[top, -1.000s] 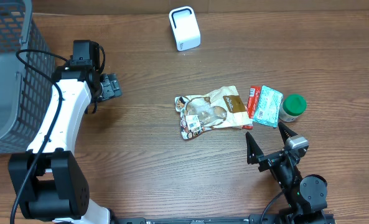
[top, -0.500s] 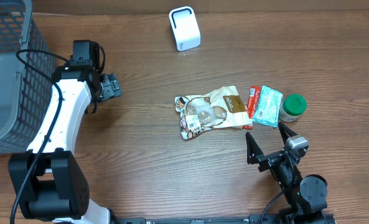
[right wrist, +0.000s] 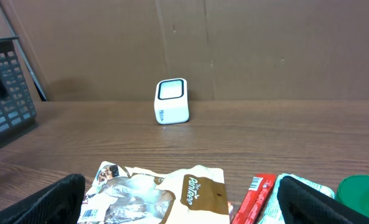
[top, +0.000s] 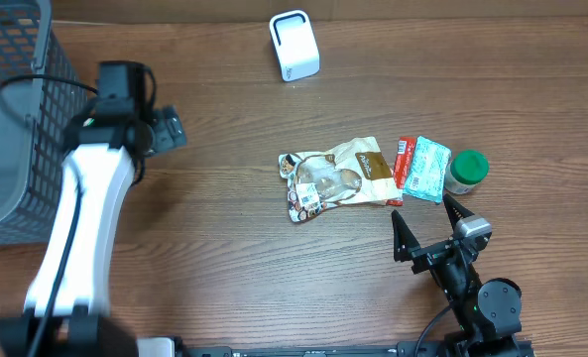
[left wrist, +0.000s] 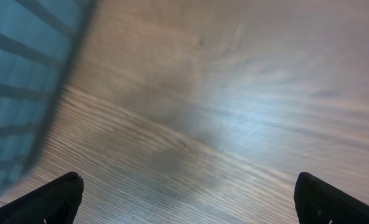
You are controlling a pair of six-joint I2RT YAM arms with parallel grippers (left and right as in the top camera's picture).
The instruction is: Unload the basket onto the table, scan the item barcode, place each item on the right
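Your snack pouch [top: 338,177] lies flat on the worktop [top: 224,248], well nearer the arms than the white scanner [top: 294,46]. Left jaws, far left of the scanner, and right jaws both gape, empty.

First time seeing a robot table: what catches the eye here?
A crinkly brown-and-white snack pouch lies mid-table, with a red wrapper, a teal packet and a green-lidded jar lined up to its right. Behind them a small white box-shaped scanner stands at the far edge, and a grey wire basket fills the left corner.
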